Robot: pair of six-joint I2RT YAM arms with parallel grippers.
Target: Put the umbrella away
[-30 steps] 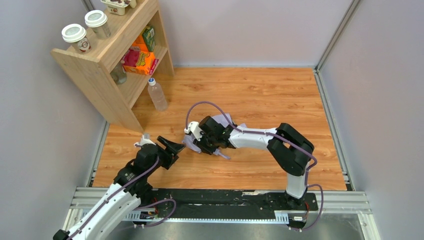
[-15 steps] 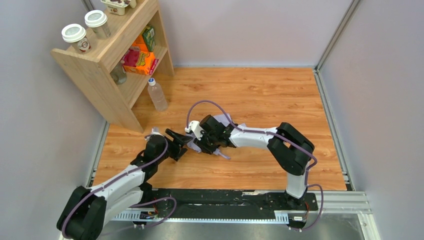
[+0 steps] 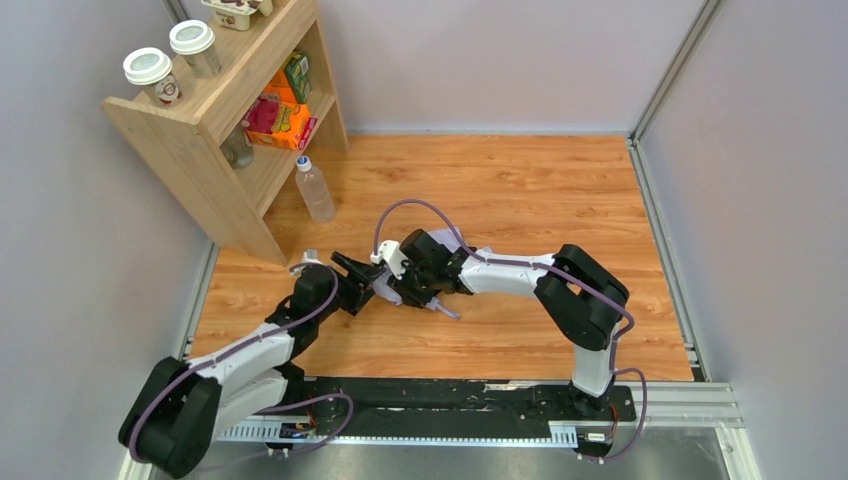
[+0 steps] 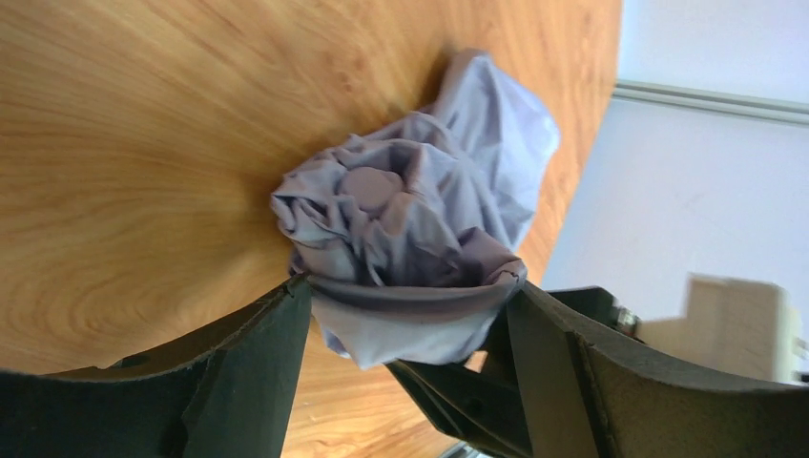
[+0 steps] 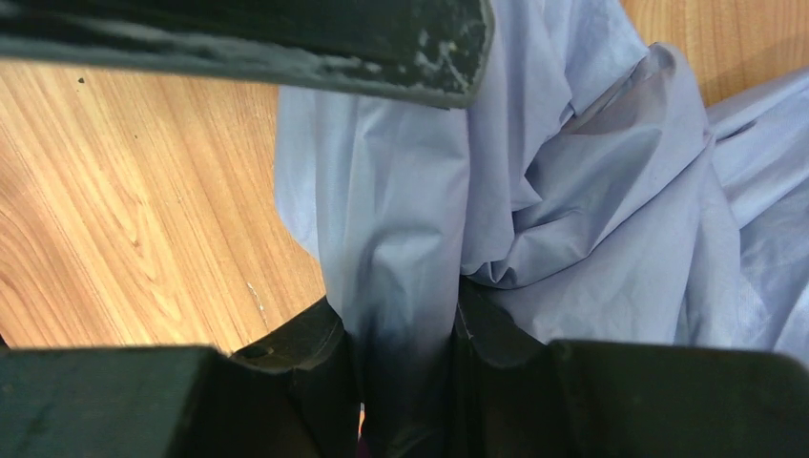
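The umbrella [image 3: 384,291] is a crumpled pale lavender bundle lying on the wooden floor at mid-left, mostly hidden under my right wrist. My right gripper [image 3: 404,287] is shut on a fold of its fabric [image 5: 405,286], pinched between the two dark fingers. My left gripper [image 3: 352,279] is open, with its fingers [image 4: 238,372] wide apart on either side of the umbrella's bunched end [image 4: 410,210]; fabric stretches between the tips. A small grey part of the umbrella [image 3: 445,312] pokes out below my right wrist. One left finger [image 5: 286,38] shows in the right wrist view.
A wooden shelf unit [image 3: 200,135] stands at the back left with lidded cups [image 3: 150,68] on top and snack boxes [image 3: 283,115] inside. A clear water bottle [image 3: 314,190] stands on the floor beside it. Grey walls close in on all sides.
My left arm has reached forward and to the right, and its open jaws now sit around the umbrella's end. My right gripper has kept its hold and barely moved.
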